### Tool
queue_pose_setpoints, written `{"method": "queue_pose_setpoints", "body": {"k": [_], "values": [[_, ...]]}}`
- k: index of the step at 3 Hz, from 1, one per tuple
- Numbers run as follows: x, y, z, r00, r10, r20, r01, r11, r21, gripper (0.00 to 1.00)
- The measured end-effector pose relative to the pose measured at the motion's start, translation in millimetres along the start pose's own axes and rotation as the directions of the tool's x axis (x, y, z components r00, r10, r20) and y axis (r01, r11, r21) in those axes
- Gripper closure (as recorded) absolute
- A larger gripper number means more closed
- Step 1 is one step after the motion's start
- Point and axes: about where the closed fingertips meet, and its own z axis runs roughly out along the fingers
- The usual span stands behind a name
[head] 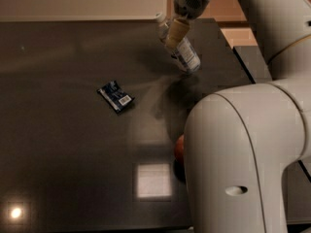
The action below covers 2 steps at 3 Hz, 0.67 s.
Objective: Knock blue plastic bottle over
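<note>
The blue plastic bottle [187, 56] is a small clear bottle with a white cap and a pale blue label. It is in the air above the far right of the dark table [63, 130], tilted steeply with its cap pointing up and to the left. My gripper [176, 33] comes down from above and lies against the bottle's upper part, just below the cap.
A flat dark-blue snack packet [115, 96] lies near the table's middle. A red apple [179, 149] shows partly behind my large white arm [243, 164], which covers the right front of the table. The table's right edge is close to the bottle.
</note>
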Motion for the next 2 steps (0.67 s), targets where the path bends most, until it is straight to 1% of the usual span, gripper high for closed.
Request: {"method": "queue_pose_setpoints", "body": {"k": [1, 2], "values": [[-10.2, -16.1, 11.6, 1.000, -0.002, 0.030, 0.000, 0.9990, 0.044, 0.00], [-10.2, -16.1, 11.7, 1.000, -0.002, 0.030, 0.000, 0.9990, 0.044, 0.00]]}}
